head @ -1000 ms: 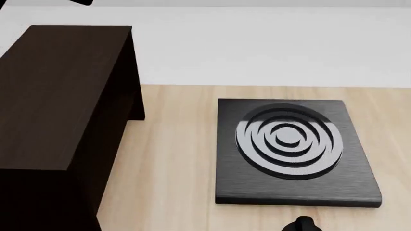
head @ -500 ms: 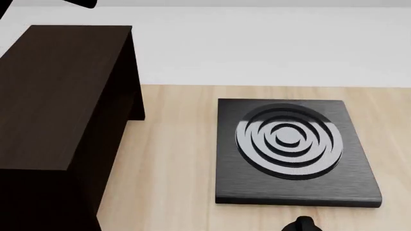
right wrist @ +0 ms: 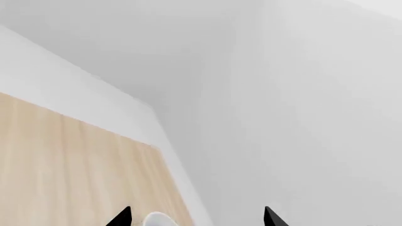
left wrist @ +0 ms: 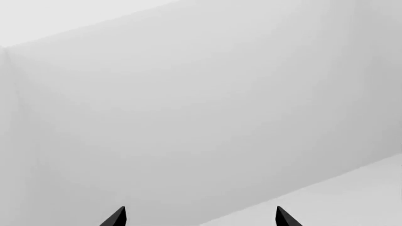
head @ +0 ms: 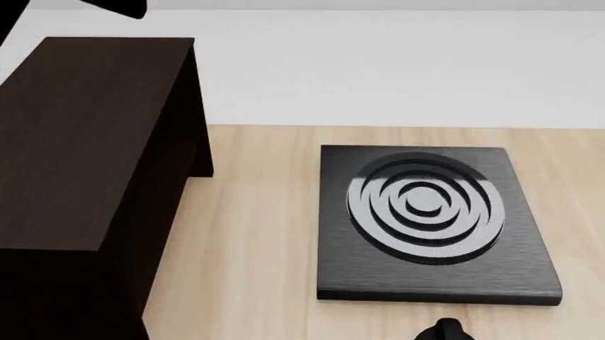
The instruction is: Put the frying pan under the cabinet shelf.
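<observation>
Head view: the cabinet [head: 85, 134] stands left on the table [head: 255, 234], beside the hob [head: 430, 219]; no pan shows, so I cannot tell where it is.

Left wrist: the left gripper [left wrist: 199, 217] gapes, empty, facing blank wall.

Right wrist: the right gripper [right wrist: 196, 217] is likewise spread, empty.

No writing is visible.

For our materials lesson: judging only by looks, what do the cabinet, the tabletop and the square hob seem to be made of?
Cabinet shelf: dark brown wood, matt, with faint grain streaks.
Tabletop: pale wood or laminate, with lengthwise grain lines.
Hob: black brushed slab, perhaps metal or glass, with shiny silver-grey rings.
</observation>
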